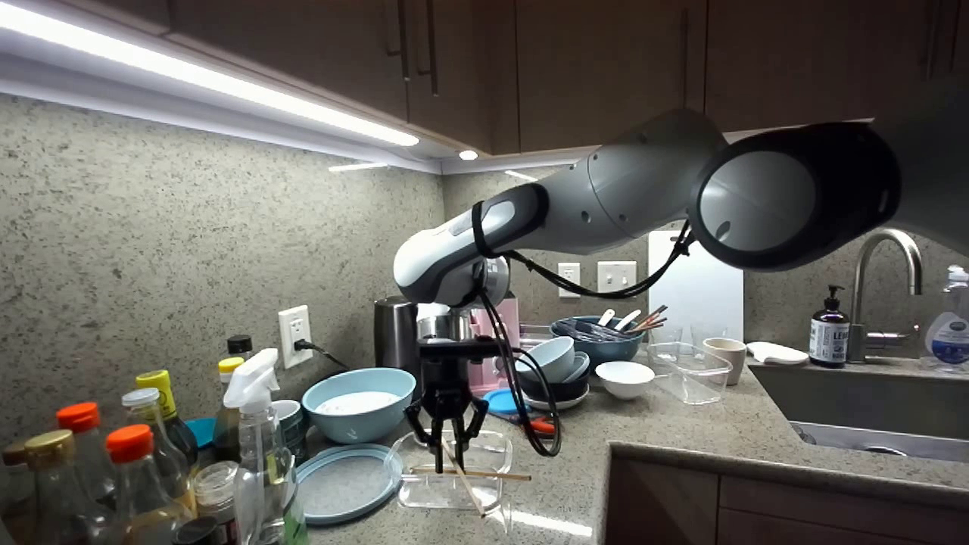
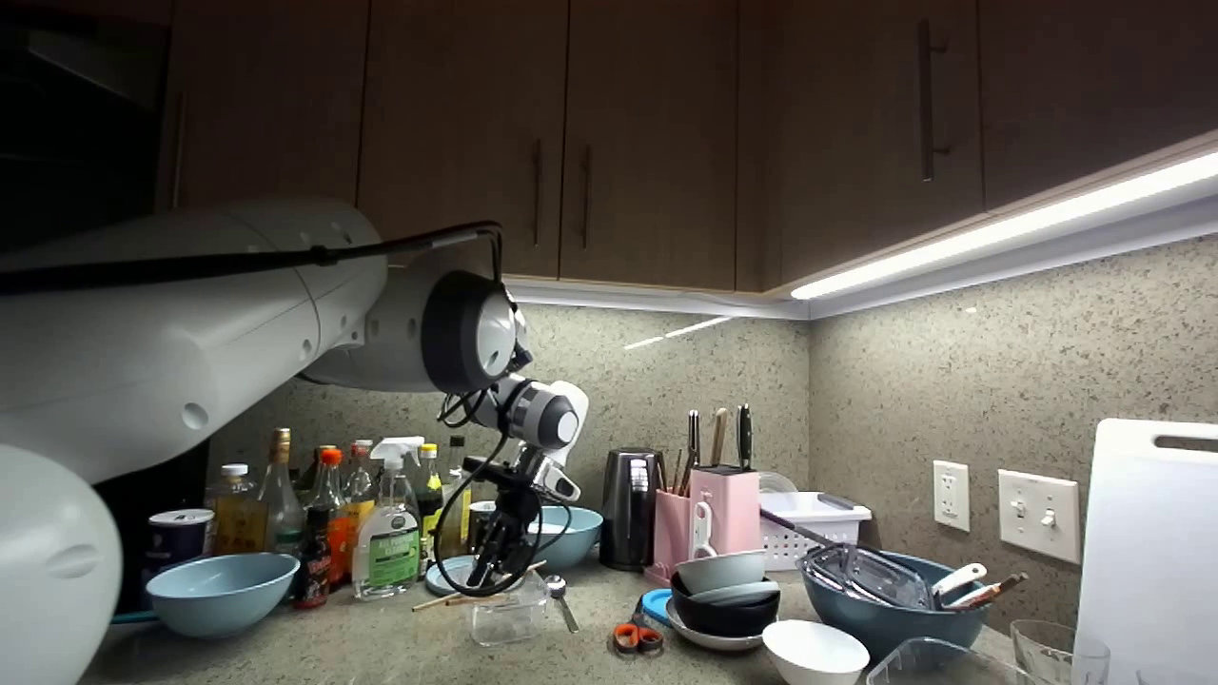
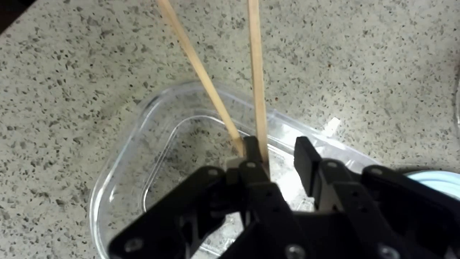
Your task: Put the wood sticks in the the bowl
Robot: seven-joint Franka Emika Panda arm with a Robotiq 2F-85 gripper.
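Observation:
Two thin pale wood sticks [image 1: 509, 476] [image 1: 472, 496] lie crossed over a clear plastic tray [image 1: 496, 448]. In the wrist view one stick [image 3: 257, 72] runs beside the inner side of a finger, and the other stick [image 3: 203, 75] passes on that finger's outer side; their near ends are hidden. My gripper [image 1: 450, 456], also in the wrist view [image 3: 277, 144], points down over the tray with a gap between its fingers and grips nothing. The light-blue bowl [image 1: 356, 424] stands behind the gripper against the wall, also in an exterior view [image 2: 576, 542].
A flat light-blue plate [image 1: 344, 484] lies beside the tray. A spray bottle [image 1: 261, 454] and several sauce bottles stand near it. Another light-blue bowl [image 2: 222, 595] stands by the bottles. A spoon [image 2: 563, 604], scissors [image 2: 638, 639], stacked bowls and a small white bowl [image 1: 624, 378] are nearby.

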